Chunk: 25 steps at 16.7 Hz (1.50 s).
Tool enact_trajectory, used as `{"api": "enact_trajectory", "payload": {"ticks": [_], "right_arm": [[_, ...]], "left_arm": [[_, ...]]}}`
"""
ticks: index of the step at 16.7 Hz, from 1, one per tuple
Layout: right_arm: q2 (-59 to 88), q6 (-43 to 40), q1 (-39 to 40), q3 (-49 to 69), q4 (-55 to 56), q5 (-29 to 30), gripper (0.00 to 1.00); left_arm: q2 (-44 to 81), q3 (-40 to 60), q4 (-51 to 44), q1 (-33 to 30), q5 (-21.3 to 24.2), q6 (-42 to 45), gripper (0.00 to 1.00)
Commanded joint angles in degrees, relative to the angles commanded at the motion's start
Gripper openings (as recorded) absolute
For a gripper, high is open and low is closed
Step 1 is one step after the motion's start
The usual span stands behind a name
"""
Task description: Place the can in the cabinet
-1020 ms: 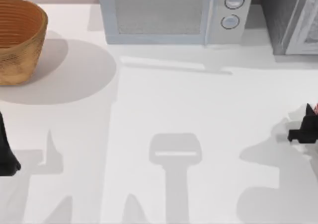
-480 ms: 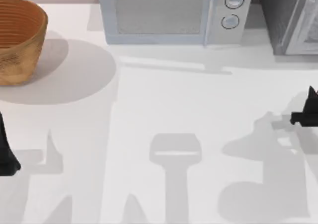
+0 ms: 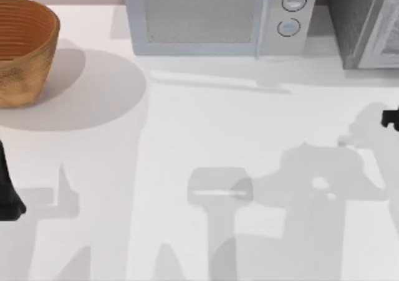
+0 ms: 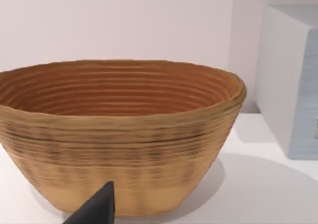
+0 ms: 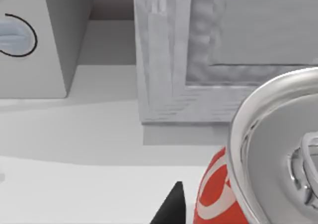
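The can (image 5: 278,154) has a silver top and a red and white label, and it sits close before the right wrist camera. My right gripper (image 3: 391,118) is at the table's far right edge, shut on the can, with one dark fingertip (image 5: 171,209) beside the label. The cabinet (image 3: 368,25) stands at the back right, dark grey and speckled. Its pale framed door panel (image 5: 198,50) faces the can from a short way off. My left gripper (image 3: 7,190) is parked at the table's left edge, facing the basket.
A woven basket (image 3: 22,47) stands at the back left. A light grey microwave (image 3: 218,19) with two round knobs sits at the back middle, just left of the cabinet. The white table (image 3: 206,125) stretches between them.
My right gripper has moved toward the back of the table and further off the right edge, carrying the can. Its shadow has grown and spread leftward. The left arm is still.
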Motion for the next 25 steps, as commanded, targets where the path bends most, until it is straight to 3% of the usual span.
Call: {"api": "enact_trajectory", "payload": {"ticks": [5,14,25], "right_arm": [[-12.0,-0.1,0.1,2.7,-13.3,-0.2,0.00],[-16.7,-0.1,-0.1,1.6,-15.3,-0.6,0.00],[-59.7,-1.4,-2.9,-14.8,-31.1,-3.4,0.00]], "left_arm": [[0.0,0.0,0.0,0.0,0.0,0.0,1.00],[0.0,0.0,0.0,0.0,0.0,0.0,1.00],[0.0,0.0,0.0,0.0,0.0,0.0,1.00]]}}
